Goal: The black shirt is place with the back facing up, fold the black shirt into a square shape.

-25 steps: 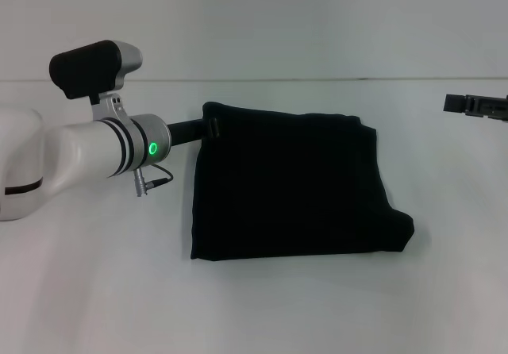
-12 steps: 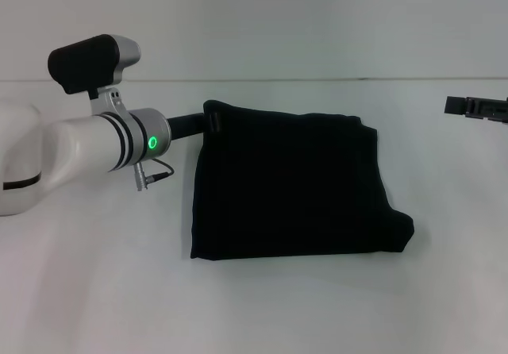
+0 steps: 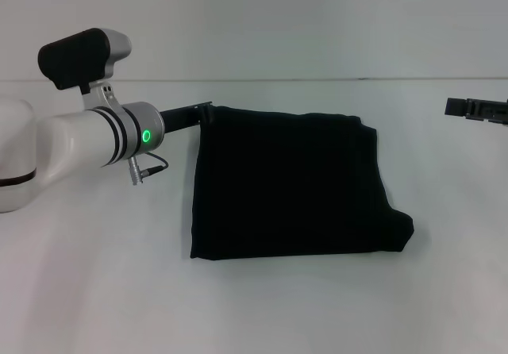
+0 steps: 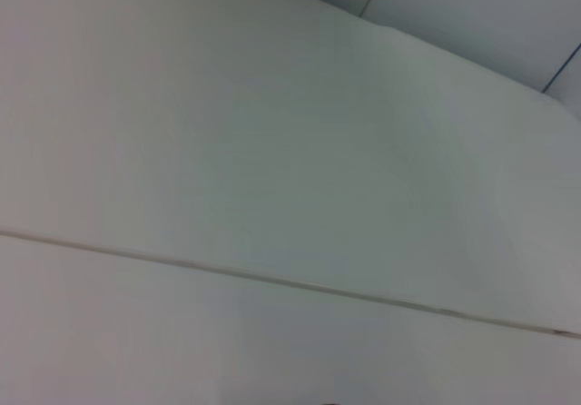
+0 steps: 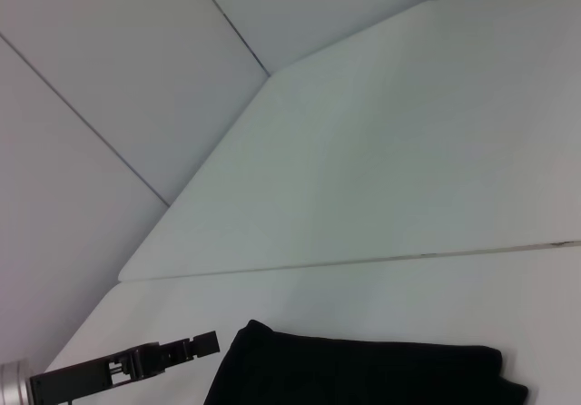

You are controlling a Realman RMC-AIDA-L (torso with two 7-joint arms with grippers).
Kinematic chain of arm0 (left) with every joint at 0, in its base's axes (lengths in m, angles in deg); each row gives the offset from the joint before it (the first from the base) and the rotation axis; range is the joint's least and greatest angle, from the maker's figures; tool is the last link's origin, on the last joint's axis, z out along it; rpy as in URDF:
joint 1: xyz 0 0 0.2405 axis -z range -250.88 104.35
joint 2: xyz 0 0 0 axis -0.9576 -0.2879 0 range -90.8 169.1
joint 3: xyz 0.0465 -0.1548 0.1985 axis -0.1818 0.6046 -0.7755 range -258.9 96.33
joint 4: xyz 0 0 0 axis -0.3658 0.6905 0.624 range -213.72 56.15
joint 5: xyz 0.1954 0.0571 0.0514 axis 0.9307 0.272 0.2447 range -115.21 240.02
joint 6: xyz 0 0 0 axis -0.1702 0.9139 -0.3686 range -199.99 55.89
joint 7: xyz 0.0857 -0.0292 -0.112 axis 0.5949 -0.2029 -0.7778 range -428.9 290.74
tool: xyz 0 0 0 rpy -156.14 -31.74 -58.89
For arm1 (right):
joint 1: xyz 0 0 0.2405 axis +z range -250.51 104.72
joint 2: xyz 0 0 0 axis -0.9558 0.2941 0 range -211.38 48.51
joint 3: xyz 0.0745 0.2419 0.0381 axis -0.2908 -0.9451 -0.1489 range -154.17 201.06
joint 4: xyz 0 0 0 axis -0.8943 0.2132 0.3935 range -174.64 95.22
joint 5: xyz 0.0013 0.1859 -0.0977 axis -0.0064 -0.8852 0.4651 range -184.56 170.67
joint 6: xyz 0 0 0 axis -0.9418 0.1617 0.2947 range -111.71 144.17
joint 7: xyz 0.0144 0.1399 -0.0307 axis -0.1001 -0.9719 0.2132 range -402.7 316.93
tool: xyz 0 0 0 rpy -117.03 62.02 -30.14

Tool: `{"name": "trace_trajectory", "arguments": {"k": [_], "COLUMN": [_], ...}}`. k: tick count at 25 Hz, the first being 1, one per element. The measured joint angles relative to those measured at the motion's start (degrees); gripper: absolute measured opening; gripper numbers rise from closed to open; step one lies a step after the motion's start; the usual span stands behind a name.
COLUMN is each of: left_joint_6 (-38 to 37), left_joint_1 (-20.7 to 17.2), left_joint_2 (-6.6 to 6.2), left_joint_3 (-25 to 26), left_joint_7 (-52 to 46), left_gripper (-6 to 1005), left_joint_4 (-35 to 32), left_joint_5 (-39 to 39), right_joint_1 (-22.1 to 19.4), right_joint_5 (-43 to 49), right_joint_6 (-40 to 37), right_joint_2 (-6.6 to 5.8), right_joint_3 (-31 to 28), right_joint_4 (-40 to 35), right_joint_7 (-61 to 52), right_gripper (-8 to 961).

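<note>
**At the shirt's far left corner**

Beside the left pincer [image 3: 208,114], the black shirt [image 3: 290,186] lies folded on the white worktop [image 3: 95,290], its bulk stretching rightward and toward the robot. Whether that pincer grips cloth I cannot tell. Well apart to the right, the right pincer [image 3: 449,105] is cut off; its state is unclear.
</note>
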Motion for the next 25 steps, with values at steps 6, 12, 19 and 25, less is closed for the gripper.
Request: {"name": "trace_trajectory", "arguments": {"k": [6, 12, 19, 25], "left_joint_6": [0.2, 0.3, 0.1, 1.4], "left_joint_1": [0.1, 0.6, 0.9, 0.5], "left_joint_2": [0.21, 0.3, 0.35, 0.42], "left_joint_3": [-0.4, -0.6, -0.7, -0.7], "left_joint_7": [0.0, 0.3, 0.4, 0.5], "left_gripper": [68, 223, 633, 870], "left_joint_4": [0.4, 1.3, 1.8, 1.2], "left_joint_5": [-0.1, 0.1, 0.4, 0.2], "right_joint_1": [0.1, 0.5, 0.5, 0.3], "right_joint_5": [0.0, 0.0, 0.0, 0.0], "right_joint_6": [0.4, 0.4, 0.4, 0.4], "right_joint_2": [0.04, 0.09, 0.09, 0.09], "right_joint_3": [0.1, 0.1, 0.3, 0.4], "right_joint_4": [0.0, 0.1, 0.1, -0.1], "right_joint_7": [0.0, 0.0, 0.0, 0.0], "right_gripper": [791, 791, 790, 790]}}
